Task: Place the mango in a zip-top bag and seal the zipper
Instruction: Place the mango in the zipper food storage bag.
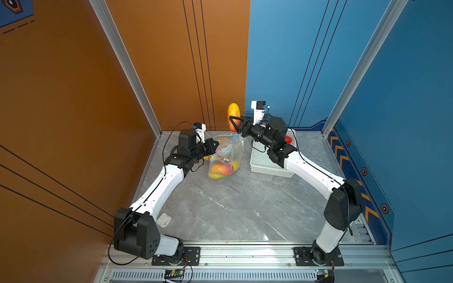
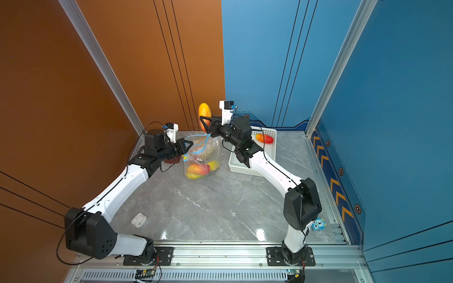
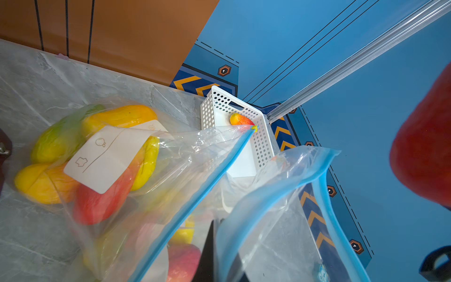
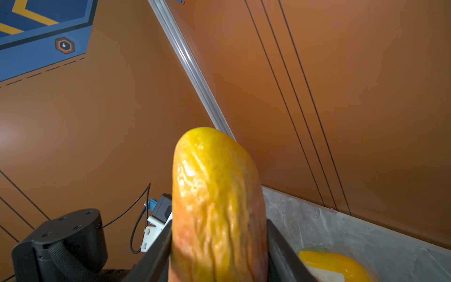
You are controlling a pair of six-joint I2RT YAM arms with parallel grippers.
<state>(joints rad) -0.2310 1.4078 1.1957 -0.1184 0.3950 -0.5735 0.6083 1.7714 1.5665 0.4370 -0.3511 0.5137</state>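
A yellow-orange mango (image 1: pixel 233 113) (image 2: pixel 204 112) (image 4: pixel 217 190) stands upright in the air above the back of the table, with my right gripper (image 1: pixel 232 122) (image 2: pixel 203 122) (image 4: pixel 218 244) shut on its lower part. Below and to the left of it lies a clear zip-top bag (image 1: pixel 226 156) (image 2: pixel 203 156) (image 3: pixel 170 171) with a blue zipper (image 3: pixel 212 180), its mouth gaping. Several mangoes lie inside it. My left gripper (image 1: pixel 217 146) (image 2: pixel 190 144) (image 3: pixel 214 244) is shut on the bag's rim and holds that edge up. The held mango shows as a red blur (image 3: pixel 424 146) in the left wrist view.
A white perforated basket (image 1: pixel 267 169) (image 2: pixel 247 169) (image 3: pixel 262 146) stands right of the bag, with one red-orange mango (image 2: pixel 264 139) (image 3: pixel 240 120) in it. A small white case (image 1: pixel 163 219) (image 2: pixel 139 219) lies near the left arm's base. A blue toy (image 2: pixel 318 224) sits by the right arm's base.
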